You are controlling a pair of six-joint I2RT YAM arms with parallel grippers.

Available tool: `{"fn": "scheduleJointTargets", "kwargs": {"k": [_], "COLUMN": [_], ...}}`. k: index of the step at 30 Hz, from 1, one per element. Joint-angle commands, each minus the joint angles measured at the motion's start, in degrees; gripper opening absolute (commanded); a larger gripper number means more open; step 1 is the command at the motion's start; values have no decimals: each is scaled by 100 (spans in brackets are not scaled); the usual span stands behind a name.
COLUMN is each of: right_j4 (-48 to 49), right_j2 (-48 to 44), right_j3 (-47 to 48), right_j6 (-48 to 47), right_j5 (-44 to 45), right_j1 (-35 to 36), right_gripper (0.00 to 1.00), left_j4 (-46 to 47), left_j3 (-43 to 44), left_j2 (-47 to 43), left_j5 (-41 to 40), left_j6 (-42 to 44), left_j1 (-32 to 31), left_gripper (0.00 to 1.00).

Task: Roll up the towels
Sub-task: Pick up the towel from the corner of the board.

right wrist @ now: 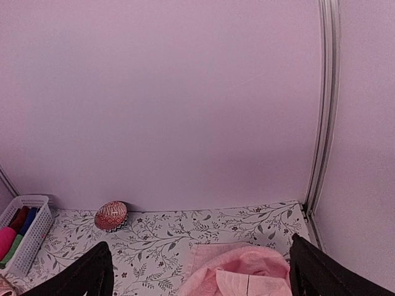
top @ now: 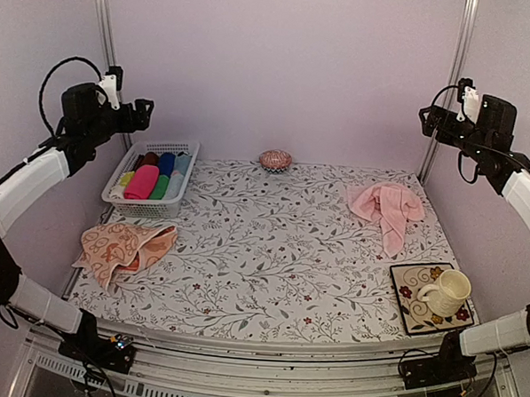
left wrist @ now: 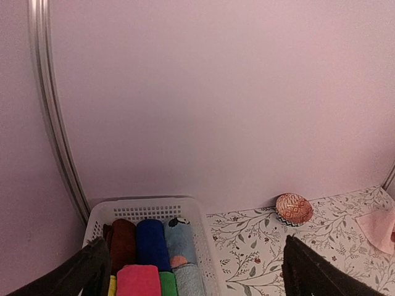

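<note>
I see both arms raised high: my left gripper (left wrist: 195, 243) is spread wide over the white plastic basket (top: 173, 146) of rolled cloths, and my right gripper (right wrist: 200, 243) is equally wide. The crumpled peach-orange patterned towel (top: 125, 244) lies near-left on the floral table (top: 262, 252). The rumpled plain pink cloth towel (top: 387, 208) lies far-right, both unrolled

**No legible text**

No words, brands, numbers or signs can be read in any view. The only printed marks are patterns: leaf sprigs on the surface (top: 271, 243), cream swirls on the peach towel (top: 120, 247), flowers on the plate (top: 408, 295) and zigzag bands on the bowl (top: 275, 159). Basket and arm housings show no lettering at this size.
</note>
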Motion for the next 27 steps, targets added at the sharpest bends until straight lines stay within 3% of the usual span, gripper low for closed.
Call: {"fn": "scheduleJointTargets", "kwargs": {"k": [1,7,15,27], "right_j4": [-42,-688,-2265,-2520], "right_j2": [78,903,2725,4040], "right_j3": [-142,358,1499,1592], "right_j6": [293,176,432,808], "right_j5": [-464,-917,-76,806], "right_j1": [-108,-167,-131,271], "right_gripper": [99,99,99,99], "left_j4": [-619,-1202,-1867,-1962], "left_j3": [428,1000,1829,2416], "left_j2": [404,1153,2387,3867], "left_j5": [14,-202,-221,651], "left_j6": [-166,-25,-532,-1280], "left_j1": [-127,-746,-1363,-1619], "left_gripper": [97,97,97,97]}}
